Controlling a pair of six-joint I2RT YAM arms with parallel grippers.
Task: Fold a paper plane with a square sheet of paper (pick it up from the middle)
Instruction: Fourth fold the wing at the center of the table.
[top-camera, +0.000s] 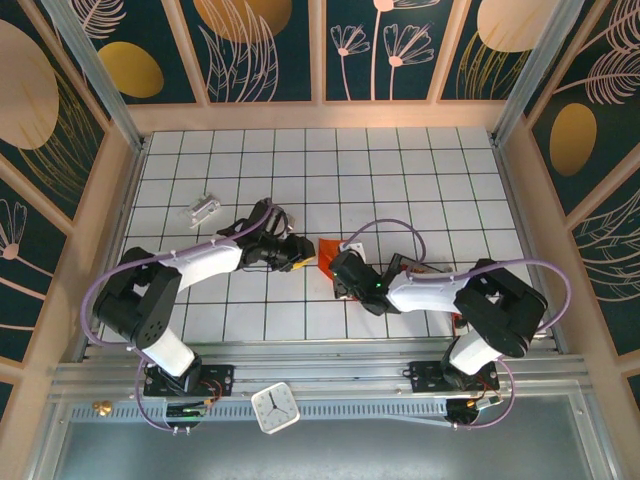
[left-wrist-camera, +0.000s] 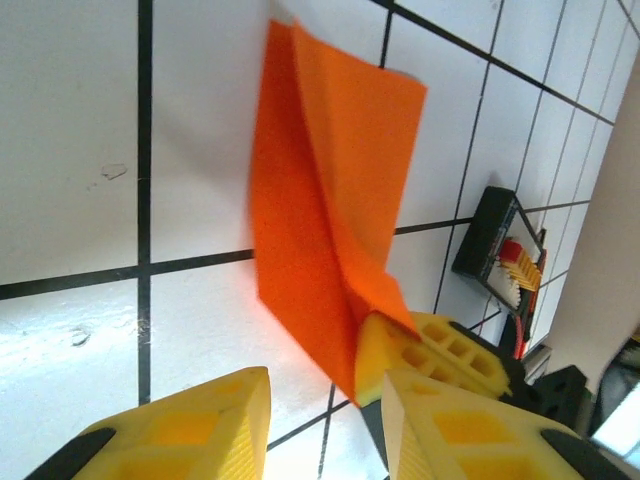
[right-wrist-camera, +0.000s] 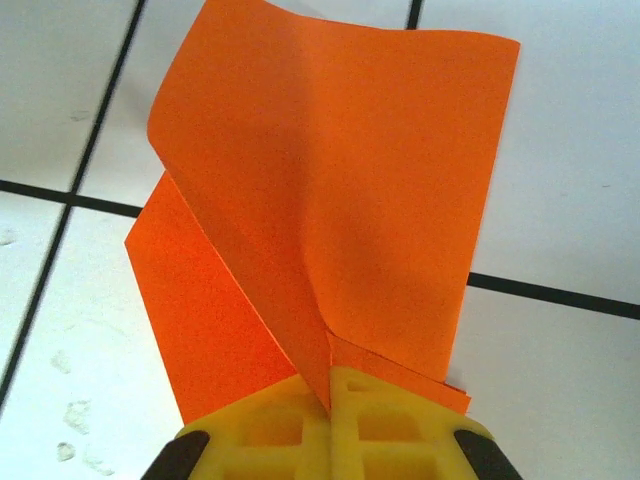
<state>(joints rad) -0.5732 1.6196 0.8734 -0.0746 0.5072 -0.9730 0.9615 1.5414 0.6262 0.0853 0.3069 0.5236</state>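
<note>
progress: partway, I judge; square sheet of paper (right-wrist-camera: 330, 180) creased with one flap raised, no dart shape yet | location: centre of top view | right gripper (right-wrist-camera: 330, 395) pinching its near edge | left gripper (left-wrist-camera: 320, 430) spread, beside it | remaining: wing folds

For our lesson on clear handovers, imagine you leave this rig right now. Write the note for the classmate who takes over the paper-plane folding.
Right gripper: shut on the orange paper sheet, pinching a raised fold at its near end.
Left gripper: open, holding nothing, close beside that pinch.
Paper: on the white grid table between the arms, partly folded, one flap lifted off the lower layer.
Done: first folds started.
Left: the lifted flap is not pressed flat, and there is no pointed dart shape yet.
Nearby: a small black tray to the paper's right.
</note>
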